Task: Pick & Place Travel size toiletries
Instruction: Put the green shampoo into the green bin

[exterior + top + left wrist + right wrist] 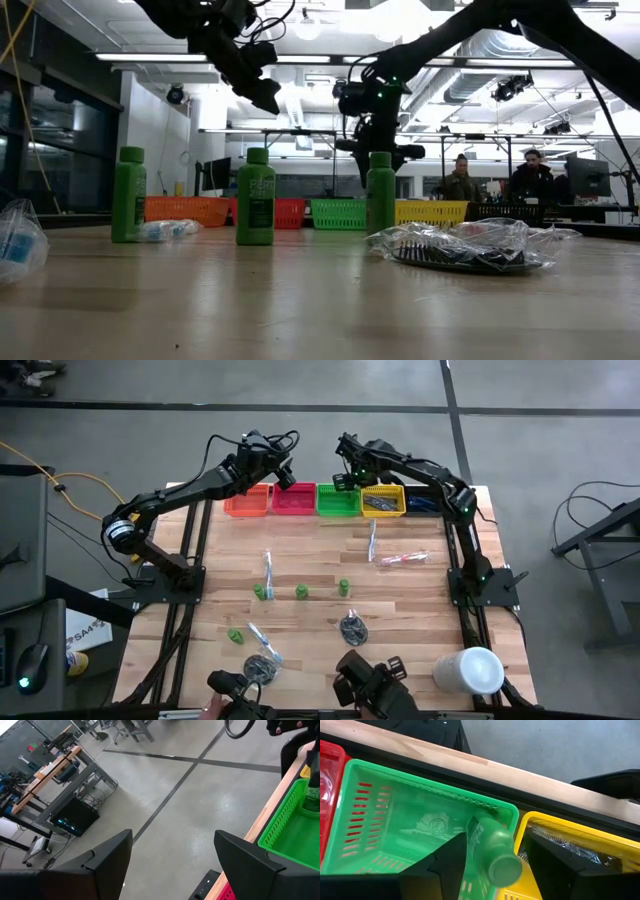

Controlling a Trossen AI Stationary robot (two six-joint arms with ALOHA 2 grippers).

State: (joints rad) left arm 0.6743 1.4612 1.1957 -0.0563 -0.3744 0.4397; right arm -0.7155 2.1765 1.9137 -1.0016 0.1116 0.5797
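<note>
Green bottle [492,847] is tipping into the green bin [375,820], between the right gripper [495,865]'s parted fingers; whether they are touching it is unclear. The yellow bin [383,500] beside the green bin is already holding wrapped items. Four green bottles [301,592], toothbrushes [268,570] and dark bundles [353,627] are waiting on the table [320,550], well apart from the green bin. The left gripper [285,472] is hovering open near it.
</note>
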